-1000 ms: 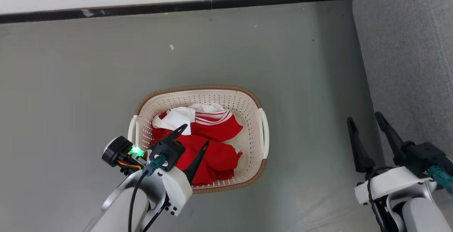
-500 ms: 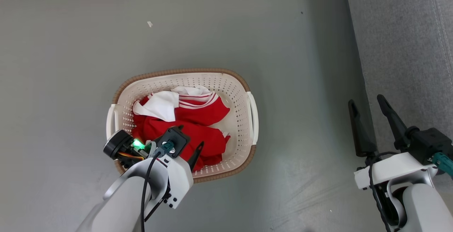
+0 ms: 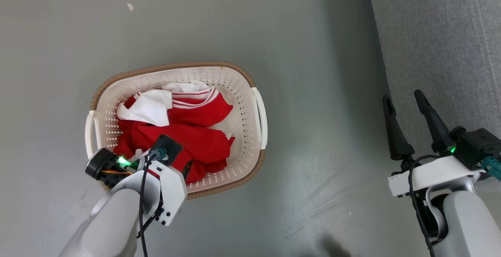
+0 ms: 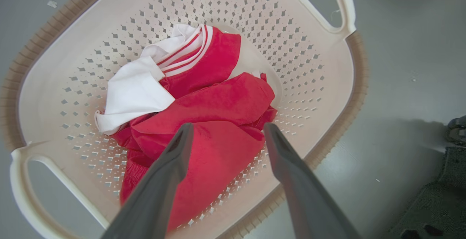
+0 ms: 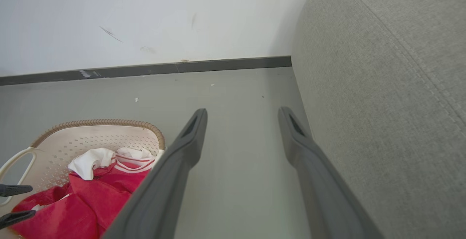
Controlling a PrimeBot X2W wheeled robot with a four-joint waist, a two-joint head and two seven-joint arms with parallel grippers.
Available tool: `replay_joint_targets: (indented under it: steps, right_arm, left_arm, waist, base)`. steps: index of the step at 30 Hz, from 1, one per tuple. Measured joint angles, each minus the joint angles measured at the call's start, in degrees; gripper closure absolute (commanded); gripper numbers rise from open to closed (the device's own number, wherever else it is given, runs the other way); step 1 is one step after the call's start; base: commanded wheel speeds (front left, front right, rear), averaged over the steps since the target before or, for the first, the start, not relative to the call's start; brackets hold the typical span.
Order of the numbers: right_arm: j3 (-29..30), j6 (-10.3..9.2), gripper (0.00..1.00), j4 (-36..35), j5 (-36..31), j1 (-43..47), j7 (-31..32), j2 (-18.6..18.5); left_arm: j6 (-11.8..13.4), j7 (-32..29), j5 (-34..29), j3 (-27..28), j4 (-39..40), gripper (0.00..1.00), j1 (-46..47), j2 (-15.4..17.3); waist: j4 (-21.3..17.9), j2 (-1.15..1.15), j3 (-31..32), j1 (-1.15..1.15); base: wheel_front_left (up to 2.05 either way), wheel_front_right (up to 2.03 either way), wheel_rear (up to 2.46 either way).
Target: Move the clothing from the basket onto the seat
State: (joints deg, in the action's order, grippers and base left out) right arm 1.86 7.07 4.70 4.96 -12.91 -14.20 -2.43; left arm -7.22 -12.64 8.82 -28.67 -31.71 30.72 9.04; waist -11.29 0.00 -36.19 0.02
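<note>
Both pairs of jaws gape wide, empty. Reaching now: the left gripper (image 4: 228, 128) hangs over the clothing (image 4: 218, 102) in the basket (image 4: 291, 49); next it should dip and pinch.

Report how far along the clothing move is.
Done: nothing; the clothing lies bunched in the basket. In hand: the left gripper, open, points into the basket, fingers apart over a red fold, not closed on it. Left: grip, lift, carry to the seat, beside which the right gripper hangs open.
</note>
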Motion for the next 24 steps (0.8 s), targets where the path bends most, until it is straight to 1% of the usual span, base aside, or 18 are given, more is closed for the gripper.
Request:
replay_joint_targets:
  steps: [12,24]
  right_arm:
    - [-1.72,0.0,0.0,0.75,1.57,-2.14,0.0,0.04]
    - [-2.53,0.0,0.0,0.67,0.3,-3.99,0.0,0.05]
  left_arm:
    - [0.01,-3.03,1.76,1.54,-4.69,0.0,2.71,0.36]
    - [0.79,-4.16,2.21,3.14,-8.88,0.0,4.5,1.02]
  waist:
    - [-2.96,0.0,-3.01,0.0]
    - [-3.3,0.0,-5.36,0.0]
  base:
    - [0.0,0.0,0.0]
    - [0.0,0.0,0.0]
